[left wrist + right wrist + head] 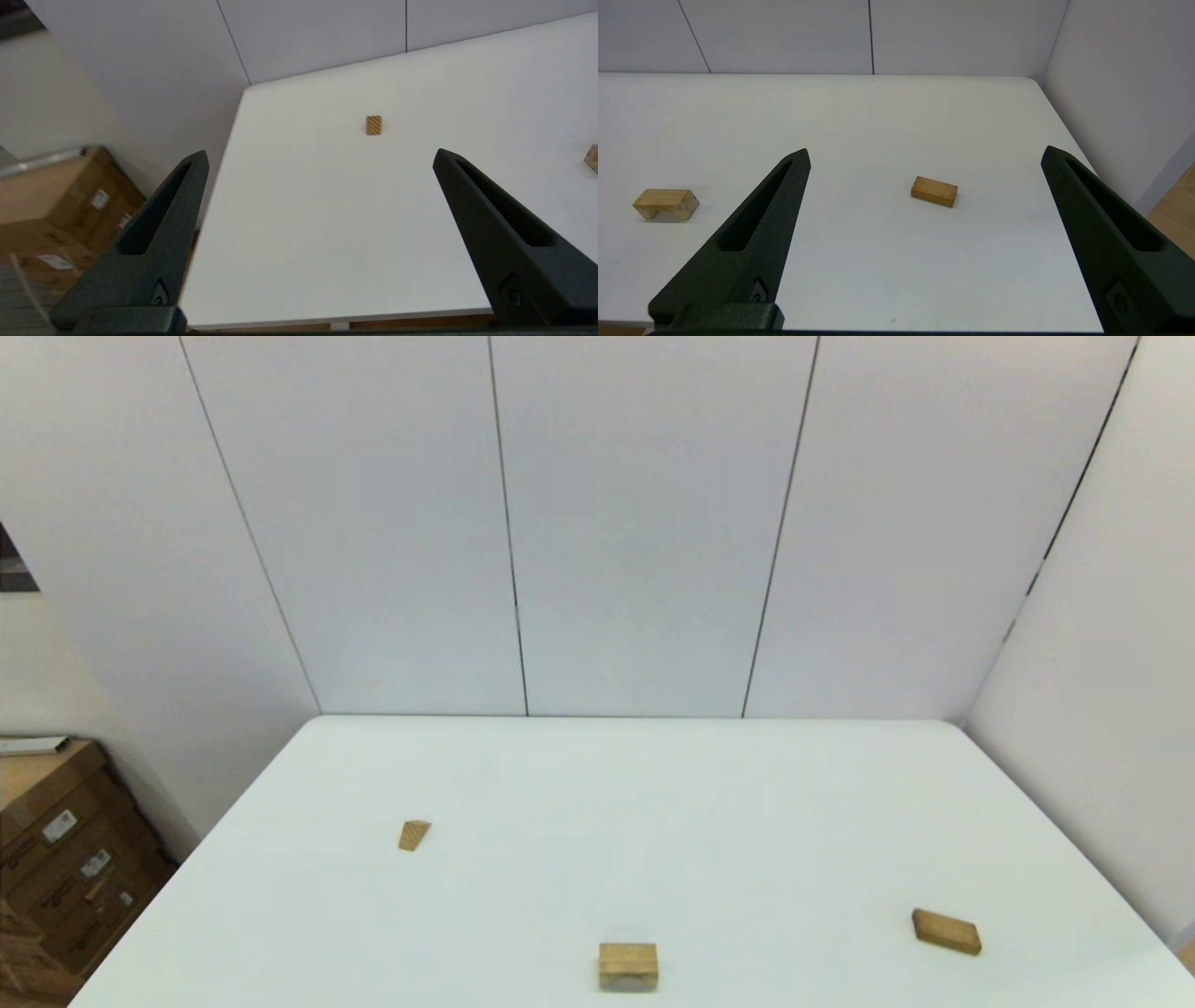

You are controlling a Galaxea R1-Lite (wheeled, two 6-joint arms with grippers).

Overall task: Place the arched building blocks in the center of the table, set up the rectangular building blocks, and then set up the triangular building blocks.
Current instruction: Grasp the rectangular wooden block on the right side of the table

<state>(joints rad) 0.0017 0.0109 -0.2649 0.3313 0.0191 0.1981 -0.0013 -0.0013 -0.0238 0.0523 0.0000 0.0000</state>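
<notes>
**Both end effectors spread, off the near table edge**

Left end effector point(320, 156) held back over the near left edge of the table point(653, 803), fingers wide apart, empty. Ahead of it, well apart: triangular building blocks point(373, 125). Right end effector point(924, 156) likewise spread and empty, above the near right edge. Ahead between its fingers: rectangular building blocks point(934, 191), lying flat. Off toward the left arm's side: arched building blocks point(666, 204), hollow facing down.

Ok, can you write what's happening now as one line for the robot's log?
stage: not started | arched block: near edge, middle | rectangular block: right | triangular block: left | left gripper: open, empty | right gripper: open, empty
</notes>
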